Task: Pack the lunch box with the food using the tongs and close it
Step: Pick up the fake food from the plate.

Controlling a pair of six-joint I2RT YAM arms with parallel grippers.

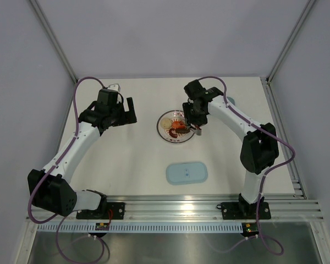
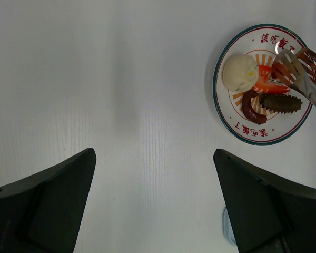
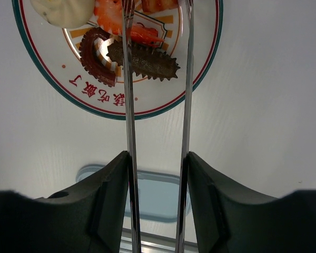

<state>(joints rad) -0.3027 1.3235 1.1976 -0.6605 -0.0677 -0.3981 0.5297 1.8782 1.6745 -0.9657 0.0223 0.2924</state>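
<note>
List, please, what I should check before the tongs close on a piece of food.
1. Right gripper shut on tongs: ok.
2. Tips of tongs over plate, at the food: ok.
3. Arms of tongs apart: ok.
4. Left gripper open, away from plate: ok.
5. Lid lying flat, clear of plate: ok.
6. Lunch box within reach: cannot tell.

Tongs (image 3: 129,105): polished metal, mirror-bright. Plate (image 2: 218,97): smooth, glazed-looking sheen. Table (image 2: 121,95): matt white, faint fine ribbing. Lid (image 1: 186,174): pale-blue plastic, smooth, dull sheen. Dark food piece (image 3: 147,60): rough, spiky-edged.
</note>
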